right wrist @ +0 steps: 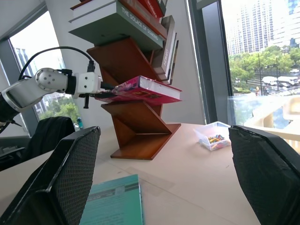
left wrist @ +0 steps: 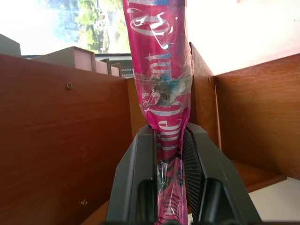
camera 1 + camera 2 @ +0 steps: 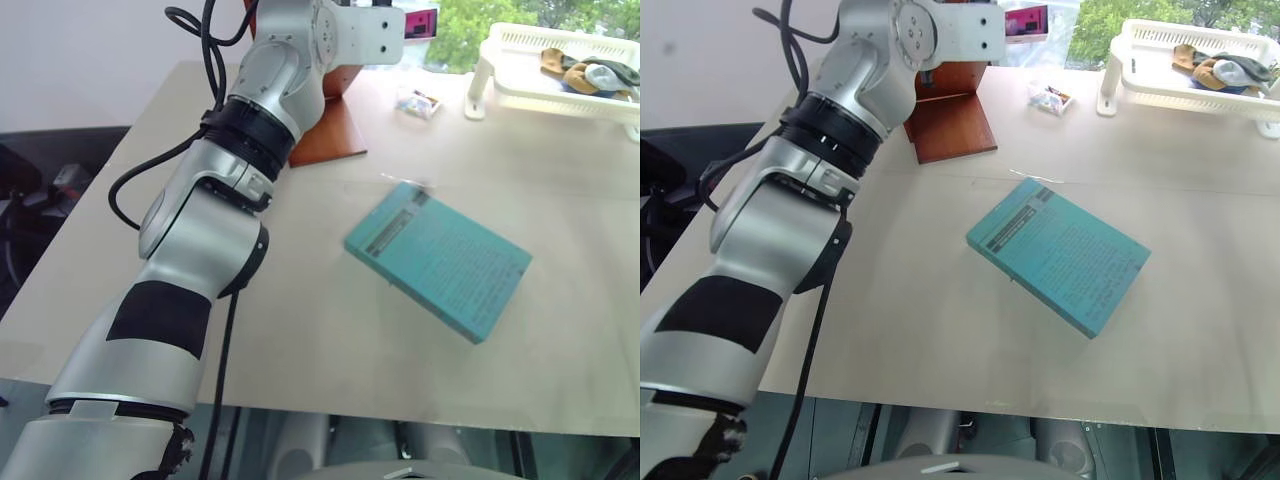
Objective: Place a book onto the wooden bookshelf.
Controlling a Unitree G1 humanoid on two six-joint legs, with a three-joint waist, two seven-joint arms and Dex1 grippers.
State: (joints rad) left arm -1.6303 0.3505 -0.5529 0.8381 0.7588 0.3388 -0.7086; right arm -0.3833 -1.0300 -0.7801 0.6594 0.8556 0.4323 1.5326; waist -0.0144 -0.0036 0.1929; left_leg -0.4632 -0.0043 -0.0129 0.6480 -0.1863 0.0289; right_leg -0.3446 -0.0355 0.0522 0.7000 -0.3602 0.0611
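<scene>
Pale table (image 3: 300, 330), teal book (image 3: 438, 258) flat on it, wooden bookshelf (image 1: 140, 136), white basket rack (image 3: 560, 65), small clear box (image 3: 418, 102)

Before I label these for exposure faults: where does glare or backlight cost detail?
Left wrist view: window sky blows out white behind the book, the wooden bookshelf stays readable. Right wrist view: bright window backlight, right gripper fingers dark. Head views: even light on the teal book.
</scene>
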